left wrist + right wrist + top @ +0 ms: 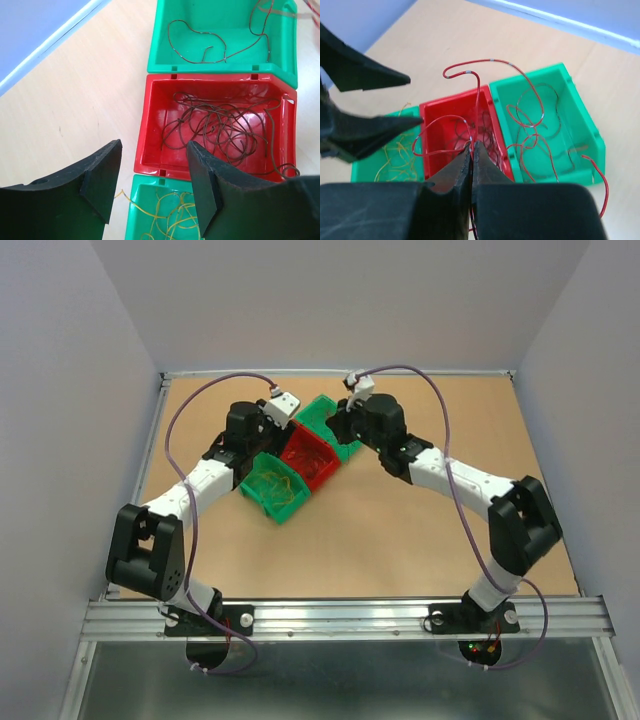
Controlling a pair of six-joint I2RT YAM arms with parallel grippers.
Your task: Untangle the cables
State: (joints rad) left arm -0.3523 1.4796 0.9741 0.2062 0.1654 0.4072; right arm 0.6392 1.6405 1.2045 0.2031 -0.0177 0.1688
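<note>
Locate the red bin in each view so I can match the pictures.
Top external: red bin sits slightly up and left of centre, the middle one of three bins.
Left wrist: it fills the middle of the frame.
Right wrist: it lies just left of centre.
Shared landmark: the green bin with yellow wires, touching the red bin's side.

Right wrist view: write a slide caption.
Right gripper pinches a red wire over the red bin, green bins either side.
</note>
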